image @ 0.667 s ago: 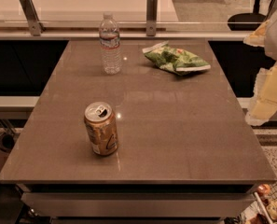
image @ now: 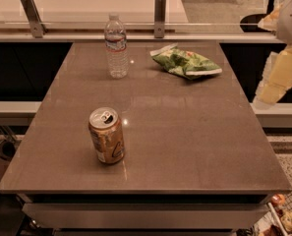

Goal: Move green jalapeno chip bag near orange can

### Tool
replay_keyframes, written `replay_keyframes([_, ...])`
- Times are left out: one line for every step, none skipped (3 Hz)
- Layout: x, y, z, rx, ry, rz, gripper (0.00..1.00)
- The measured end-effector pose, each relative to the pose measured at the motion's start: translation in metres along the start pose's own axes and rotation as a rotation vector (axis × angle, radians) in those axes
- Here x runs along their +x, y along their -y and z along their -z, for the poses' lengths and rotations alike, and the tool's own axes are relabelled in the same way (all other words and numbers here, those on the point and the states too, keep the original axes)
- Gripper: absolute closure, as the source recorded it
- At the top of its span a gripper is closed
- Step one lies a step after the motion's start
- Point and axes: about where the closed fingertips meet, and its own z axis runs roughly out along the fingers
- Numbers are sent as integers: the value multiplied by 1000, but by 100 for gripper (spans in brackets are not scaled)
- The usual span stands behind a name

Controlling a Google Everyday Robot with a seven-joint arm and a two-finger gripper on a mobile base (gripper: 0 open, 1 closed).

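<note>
— Where did we see the green jalapeno chip bag (image: 186, 63)?
— It lay flat at the far right of the table (image: 194, 146), well apart from the orange can (image: 106, 135), which stood near the front left.
— And the gripper (image: 279, 77)?
— It was beyond the right table edge, away from the bag. It was spread wide open.

The table (image: 185, 146) carries three items: the orange can (image: 106, 135) stands upright near the front left corner, pull-tab top facing up; the water bottle (image: 116, 46) stands upright at the rear, left of centre; the green jalapeno chip bag (image: 186, 62) lies flat at the rear right, near the bottle but not touching it, and well apart from the can. The gripper (image: 271, 90) hangs beyond the table's right edge, to the right of the bag and apart from it.
</note>
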Motion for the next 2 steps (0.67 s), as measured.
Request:
replay_keyframes([-9,43,-16,53,47,-41,0])
replay_keyframes([-21,77,-55,69,109,-106,0])
